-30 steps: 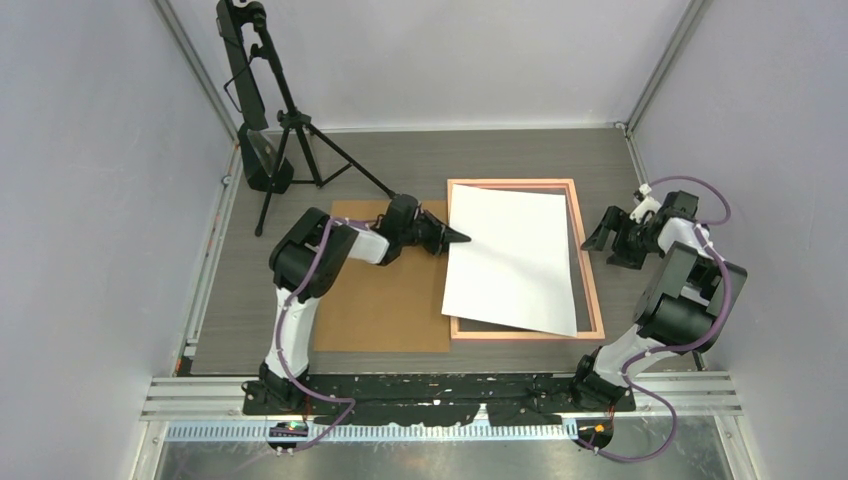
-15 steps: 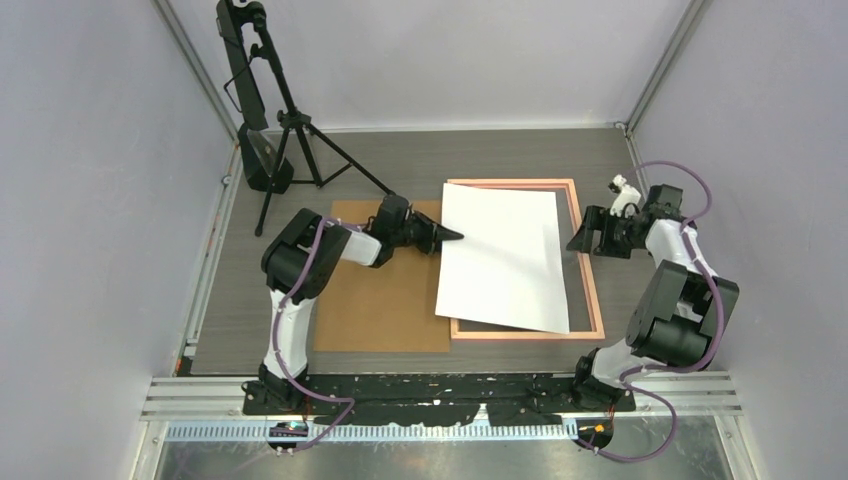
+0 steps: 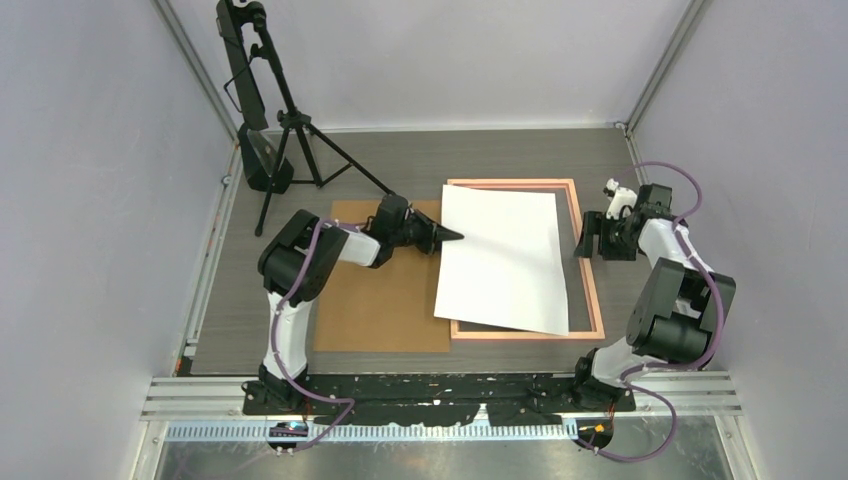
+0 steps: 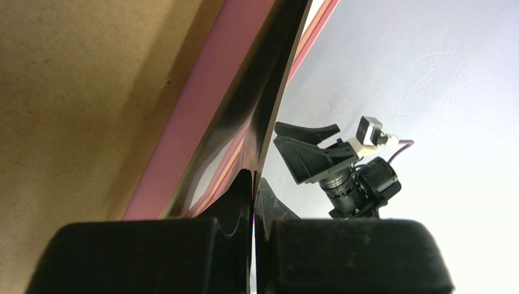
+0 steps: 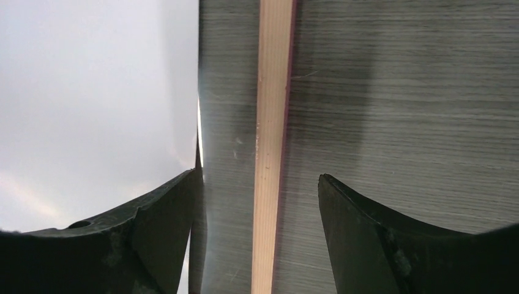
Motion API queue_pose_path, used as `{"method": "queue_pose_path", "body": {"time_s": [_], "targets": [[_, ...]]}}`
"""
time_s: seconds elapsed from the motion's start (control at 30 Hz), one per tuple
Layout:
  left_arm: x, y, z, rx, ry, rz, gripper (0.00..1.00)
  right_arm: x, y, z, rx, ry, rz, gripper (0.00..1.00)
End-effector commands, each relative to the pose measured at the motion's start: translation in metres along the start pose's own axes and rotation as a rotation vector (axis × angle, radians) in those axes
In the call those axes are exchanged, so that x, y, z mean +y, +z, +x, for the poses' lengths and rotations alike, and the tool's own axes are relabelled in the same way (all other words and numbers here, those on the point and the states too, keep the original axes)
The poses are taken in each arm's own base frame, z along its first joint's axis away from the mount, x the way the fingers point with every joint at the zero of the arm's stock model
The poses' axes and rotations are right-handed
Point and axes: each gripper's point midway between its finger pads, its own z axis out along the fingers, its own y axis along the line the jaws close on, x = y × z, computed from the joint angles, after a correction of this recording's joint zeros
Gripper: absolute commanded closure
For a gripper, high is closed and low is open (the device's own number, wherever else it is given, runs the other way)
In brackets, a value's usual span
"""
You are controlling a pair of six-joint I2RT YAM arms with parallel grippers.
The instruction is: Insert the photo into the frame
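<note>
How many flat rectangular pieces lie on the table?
3: the brown backing board at left, the salmon-pink frame at right, and the photo, white side up, askew over the frame's left rail. More could lie underneath.

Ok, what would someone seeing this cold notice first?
The photo, white side up, lies askew over the pink frame at centre right, its left edge overhanging. The left jaws are shut on that edge, by the brown board; the right jaws stand open over the frame's right rail.
</note>
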Motion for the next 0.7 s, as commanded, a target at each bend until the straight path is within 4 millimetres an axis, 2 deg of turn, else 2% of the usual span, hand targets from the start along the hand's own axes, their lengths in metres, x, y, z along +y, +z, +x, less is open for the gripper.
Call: {"method": "queue_pose_path", "body": {"time_s": [0.0, 0.13, 0.37, 0.67], "targets": [[-0.023, -0.011, 0.012, 0.021, 0.071, 0.049, 1.0, -0.018, 0.008, -0.019, -0.027, -0.002, 0.094, 0.23], [-0.022, -0.012, 0.013, 0.021, 0.077, 0.041, 1.0, -0.024, 0.019, -0.022, -0.01, 0.035, 0.102, 0.3], [-0.022, -0.011, 0.013, 0.025, 0.085, 0.036, 1.0, -0.023, 0.034, -0.026, 0.007, 0.116, 0.072, 0.53], [-0.024, -0.008, 0.012, 0.029, 0.085, 0.038, 1.0, -0.024, 0.047, -0.026, 0.024, 0.242, 0.078, 0.74]]}}
